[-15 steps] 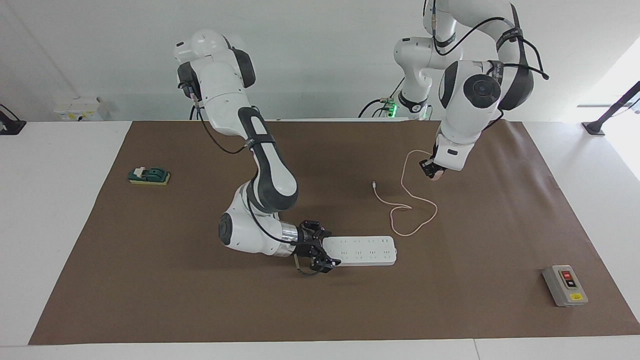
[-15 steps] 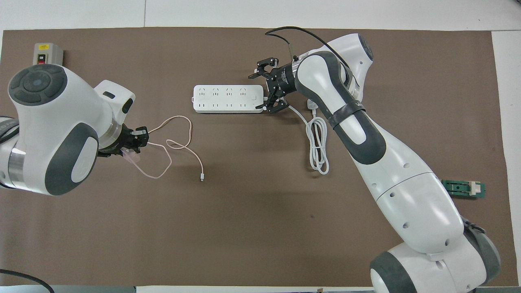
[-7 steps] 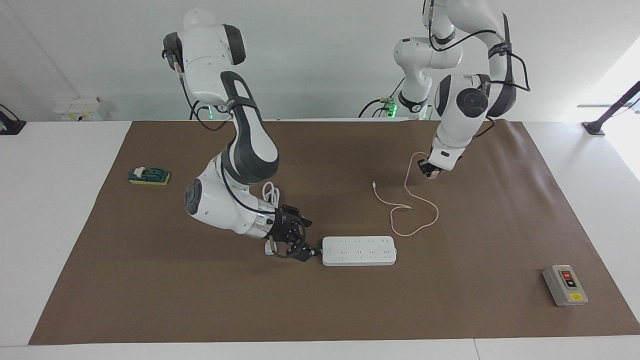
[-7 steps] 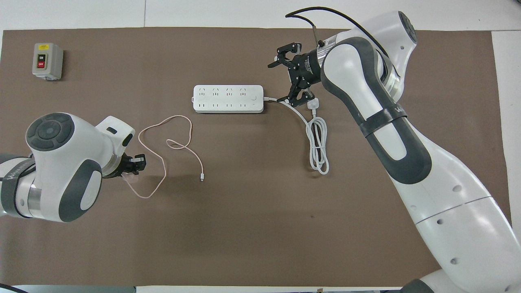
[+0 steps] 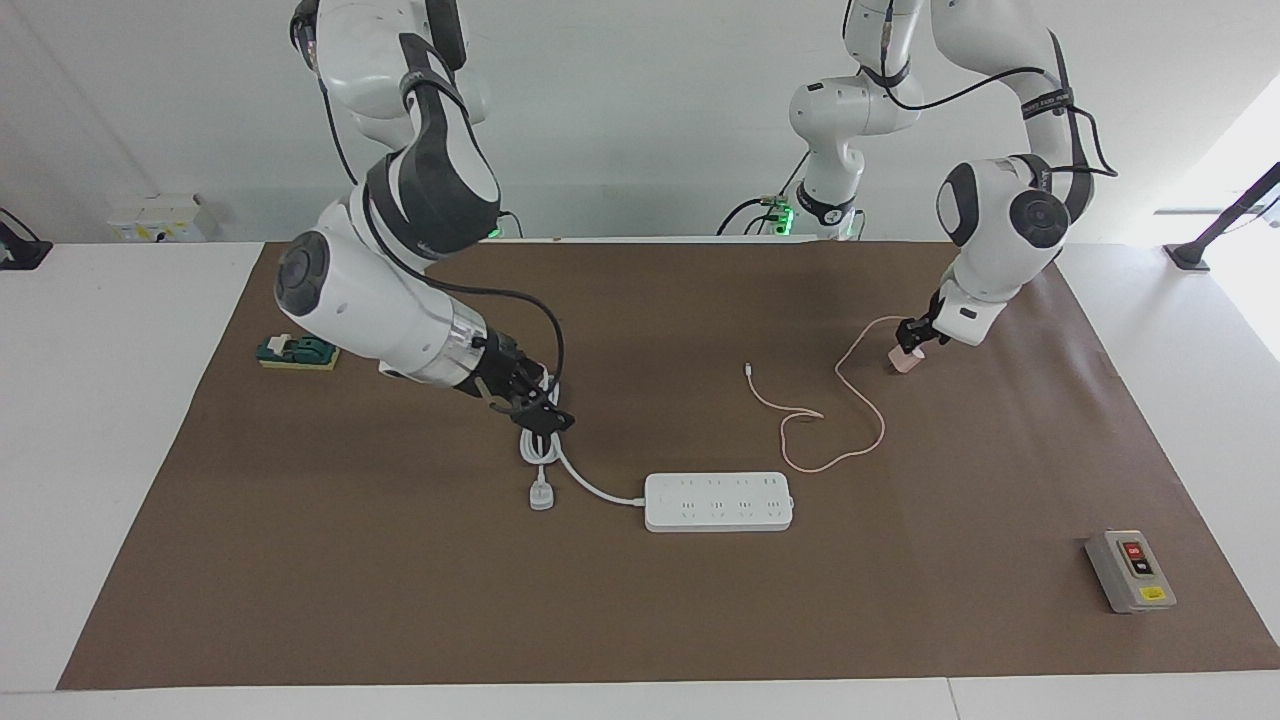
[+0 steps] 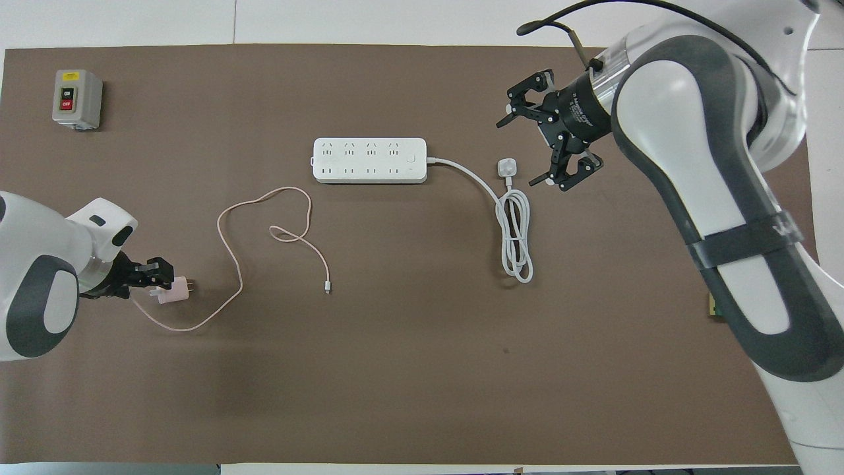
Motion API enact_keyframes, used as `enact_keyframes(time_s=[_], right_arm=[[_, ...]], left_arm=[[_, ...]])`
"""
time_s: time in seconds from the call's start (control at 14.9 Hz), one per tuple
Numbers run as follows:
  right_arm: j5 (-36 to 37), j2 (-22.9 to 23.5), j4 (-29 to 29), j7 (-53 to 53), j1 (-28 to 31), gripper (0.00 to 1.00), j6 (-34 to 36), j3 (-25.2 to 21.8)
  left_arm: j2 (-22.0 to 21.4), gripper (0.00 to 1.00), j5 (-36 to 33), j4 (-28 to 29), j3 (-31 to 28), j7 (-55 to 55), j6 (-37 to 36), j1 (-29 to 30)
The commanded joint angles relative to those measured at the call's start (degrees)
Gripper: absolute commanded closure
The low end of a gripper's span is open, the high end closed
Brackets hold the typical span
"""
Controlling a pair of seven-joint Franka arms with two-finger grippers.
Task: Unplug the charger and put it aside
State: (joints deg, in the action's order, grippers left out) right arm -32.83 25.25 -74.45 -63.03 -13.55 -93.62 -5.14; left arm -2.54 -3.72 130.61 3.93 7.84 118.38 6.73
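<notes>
Down on the mat now sits the charger [image 6: 174, 291], which a second ago was pinched in the left gripper [image 6: 158, 278] over the cable loop; the left arm has swung out toward its own end of the table, and the right arm has pulled back off the power strip [image 6: 369, 160]. It's a small pale pink cube, prongs pointing toward the table's middle, with its thin pink cable [image 6: 264, 251] trailing off in loose loops to a free connector tip. Plenty of bare brown mat [image 6: 422, 382] surrounds it, and the mat's edge at the left arm's end lies close by. The left gripper is right at the cube, fingertips beside it; whether they've let go completely I cannot tell. The charger lies well apart from the power strip and nearer the robots than it. Over by the coiled white cord [image 6: 516, 231] and its plug [image 6: 506, 169], the right gripper [image 6: 542, 148] hangs with jaws spread wide, holding nothing. A grey switch box [image 6: 77, 99] sits at the mat's corner.
</notes>
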Motion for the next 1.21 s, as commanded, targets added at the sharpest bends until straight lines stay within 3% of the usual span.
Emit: enact_keyframes(time_s=[0.0, 0.4, 0.61, 0.74, 1.14], right_arm=[[4.16, -4.76, -3.95, 8.94, 2.82, 0.0, 3.95, 0.22], [19.01, -9.43, -4.04, 41.7, 7.39, 0.0, 10.74, 0.22], [25.34, -11.36, -4.22, 59.81, 9.85, 0.0, 10.92, 0.22], [29.38, -13.2, -5.0, 67.74, 10.91, 0.0, 10.83, 0.22], [36.08, -26.55, -17.81, 72.96, 11.7, 0.0, 7.94, 0.39]], left_arm=[[-1.94, 0.0, 0.65, -2.36, 0.46, -3.09, -2.7, 2.15], [-1.94, 0.0, 0.56, -18.33, 0.37, -2.48, -14.02, 3.73], [-1.59, 0.0, 0.56, -28.89, 0.46, -2.39, -24.75, 3.21], [-1.77, 0.0, 0.73, -32.33, 0.9, -2.39, -26.79, 2.85], [-0.1, 0.0, 3.0, -40.34, 0.73, -2.13, -29.44, -2.06]])
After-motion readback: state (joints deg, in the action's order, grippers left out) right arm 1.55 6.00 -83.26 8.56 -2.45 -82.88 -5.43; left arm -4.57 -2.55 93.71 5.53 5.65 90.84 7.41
